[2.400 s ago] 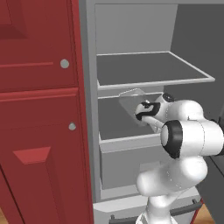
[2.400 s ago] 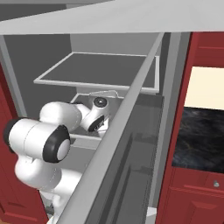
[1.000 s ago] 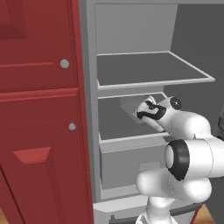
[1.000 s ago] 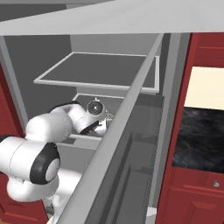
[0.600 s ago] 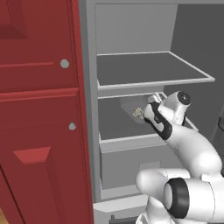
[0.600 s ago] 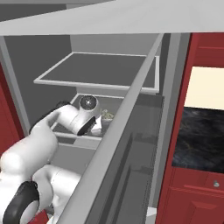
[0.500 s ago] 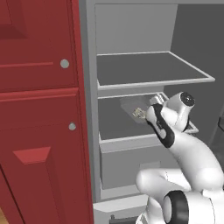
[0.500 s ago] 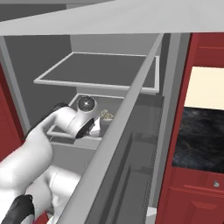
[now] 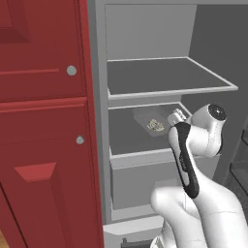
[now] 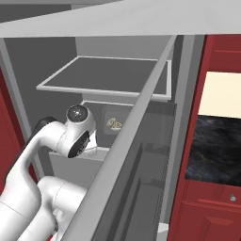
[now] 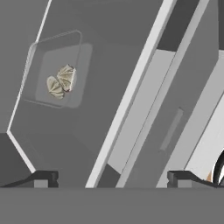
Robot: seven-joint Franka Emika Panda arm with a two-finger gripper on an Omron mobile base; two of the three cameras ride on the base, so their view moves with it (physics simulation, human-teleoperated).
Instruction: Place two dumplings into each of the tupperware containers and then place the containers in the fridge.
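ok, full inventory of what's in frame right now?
fridge: one, grey, open, two inner shelves and a bottom drawer.
tupperware container: one, white-translucent, on the lower shelf towards the back.
dumplings: two, tan-beige, touching, inside that container.
cabinets: red, left of the fridge; more red ones on its other side.
countertop: one, dark, set on the red cabinets to the right.
gripper: one, dark fingertips, open, holding nothing, apart from the container.

We see two dumplings [image 11: 61,81] side by side, touching, in a tupperware container [image 11: 38,57] on the fridge [image 9: 145,34]'s lower shelf [image 9: 131,138], under the upper shelf [image 9: 164,77], with red cabinets [image 9: 43,121] left of the fridge.
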